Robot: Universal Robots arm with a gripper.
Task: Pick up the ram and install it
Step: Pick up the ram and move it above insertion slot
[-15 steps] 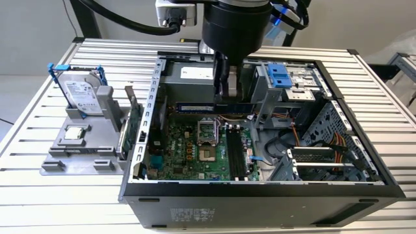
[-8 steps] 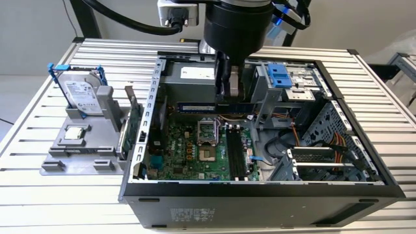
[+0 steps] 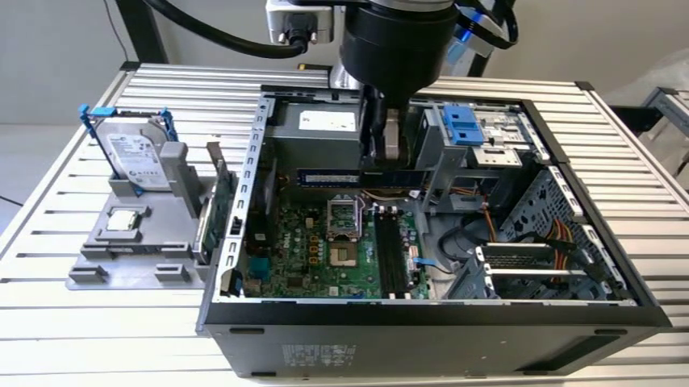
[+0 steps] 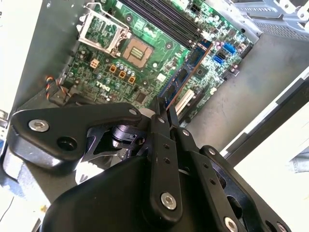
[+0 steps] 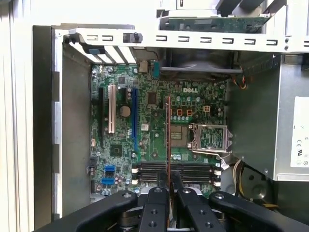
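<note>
The ram (image 3: 344, 176) is a long dark blue stick, held level above the open computer case (image 3: 431, 318). My gripper (image 3: 382, 165) is shut on it near its middle, coming straight down from above. In the second wrist view the ram (image 4: 186, 72) sticks out from between the fingertips (image 4: 159, 116) over the green motherboard (image 4: 125, 67). It appears edge-on in the first wrist view as a thin ram (image 5: 168, 130) hanging above the board, with the black memory slots (image 5: 193, 170) lying crosswise below it. Those slots (image 3: 390, 256) sit right of the processor socket (image 3: 342, 216).
On the exterior view's left, a grey holder (image 3: 135, 258) carries a silver hard drive (image 3: 140, 157) with a blue handle and a small chip (image 3: 124, 219). A green expansion card (image 3: 221, 214) stands beside the case wall. Inside the case are a power supply (image 3: 318, 129), blue drive cage (image 3: 463, 125) and cables (image 3: 554, 238).
</note>
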